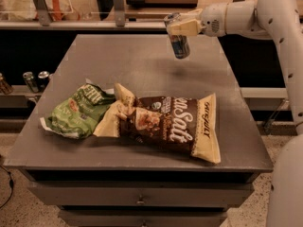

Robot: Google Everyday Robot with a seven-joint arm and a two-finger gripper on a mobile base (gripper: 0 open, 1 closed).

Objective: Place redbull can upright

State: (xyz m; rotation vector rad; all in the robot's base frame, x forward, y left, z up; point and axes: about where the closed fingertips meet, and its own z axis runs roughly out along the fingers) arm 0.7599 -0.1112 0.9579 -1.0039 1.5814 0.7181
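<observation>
Hanging over the far side of the table (pixel 118 56), the gripper (pixel 182 28) is closed around the top of the redbull can (pixel 180 47), nearly upright in the air. A green bag (pixel 78 111) and a brown bag (pixel 173 124) lie nearer the front.

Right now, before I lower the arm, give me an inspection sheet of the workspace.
Surface: grey table, flat.
Job's things: redbull can in the air over the table's far side, nearly upright, not touching it.
Clutter: green bag and brown snack bag, overlapping, on the near half.
Hand: hand closed on the can's upper part.
Cables: thin dark cord on the floor, lower left.
Surroundings: small dark cans on a low shelf at left; drawers under the table.
</observation>
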